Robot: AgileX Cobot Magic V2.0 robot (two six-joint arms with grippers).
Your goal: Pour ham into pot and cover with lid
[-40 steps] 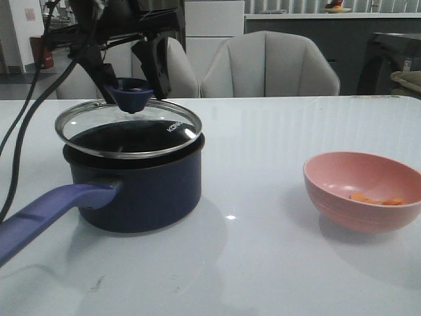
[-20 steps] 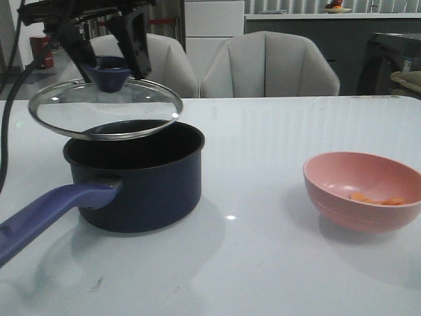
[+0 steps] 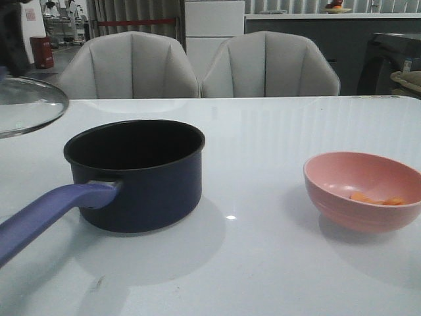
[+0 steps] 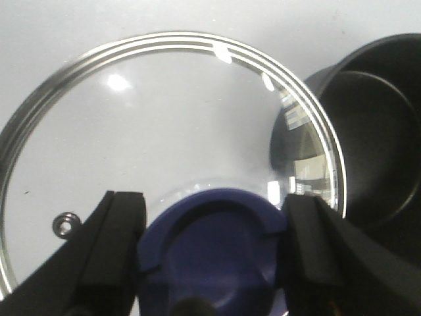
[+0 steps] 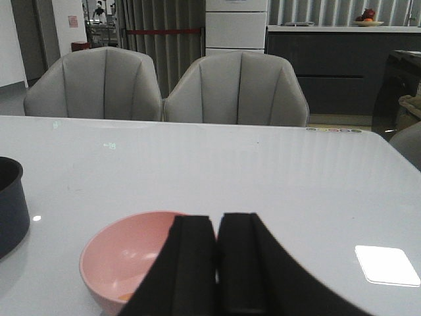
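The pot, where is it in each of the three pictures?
Front view: the pot stands left of centre on the table, handle toward the camera.
Left wrist view: its dark inside shows at the right edge, beside the lid.
Right wrist view: only a sliver shows at the left edge.
Shared landmark: the pot itself.
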